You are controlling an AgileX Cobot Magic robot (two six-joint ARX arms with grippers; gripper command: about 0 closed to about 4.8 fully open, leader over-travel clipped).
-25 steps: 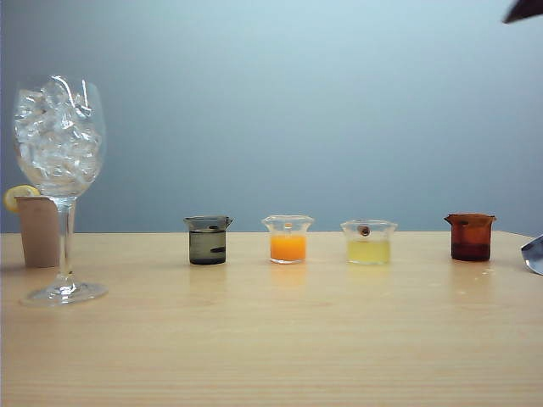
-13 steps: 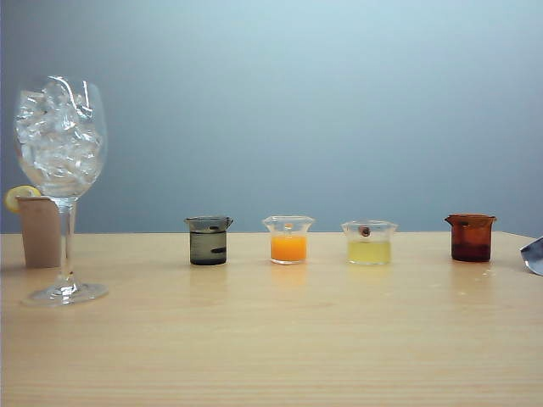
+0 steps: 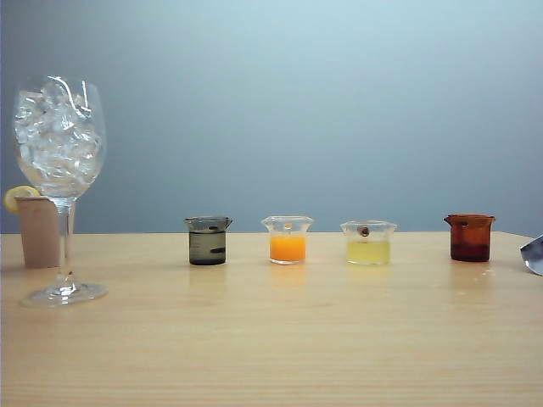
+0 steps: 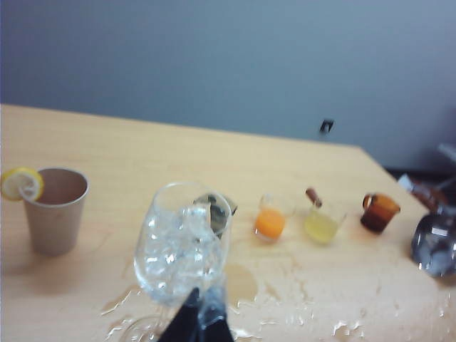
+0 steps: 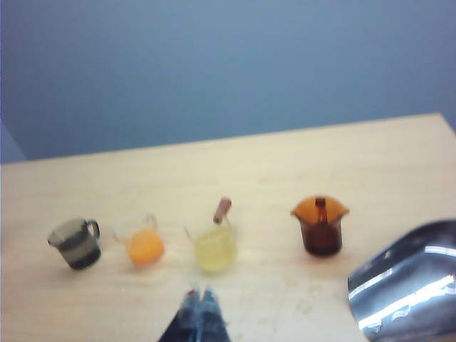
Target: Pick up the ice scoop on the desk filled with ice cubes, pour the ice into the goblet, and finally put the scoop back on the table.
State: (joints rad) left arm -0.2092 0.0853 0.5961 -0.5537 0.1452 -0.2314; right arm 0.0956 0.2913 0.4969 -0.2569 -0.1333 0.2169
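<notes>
**With the ice in the glass and the scoop down, the task read as finished**

Once I checked all three views, I judged the pour and the put-back both done. The goblet (image 3: pixel 59 170) stood upright at the left of the table (image 3: pixel 280 339), its bowl heaped with ice cubes (image 3: pixel 55 136). The ice scoop (image 5: pixel 410 285) lay on the table at the far right, just beyond the brown beaker (image 3: pixel 469 237), free of both arms and with no ice visible in its trough; the exterior view caught only its edge.

The left gripper (image 4: pixel 199 317) hung just before the goblet, its fingers pressed together and holding nothing. The right gripper (image 5: pixel 201 313) hung over the table short of the yellow beaker (image 5: pixel 214 249), its fingers likewise together and empty. Neither gripper showed in the exterior view, so I took both arms to be clear of the table.

Water was pooled on the table around the goblet's foot. A paper cup (image 3: pixel 38 229) with a lemon slice stood just behind the goblet.

No handling step remained in my judgement. The next move called only for parking both arms, keeping the left one clear of the goblet's stem.
</notes>
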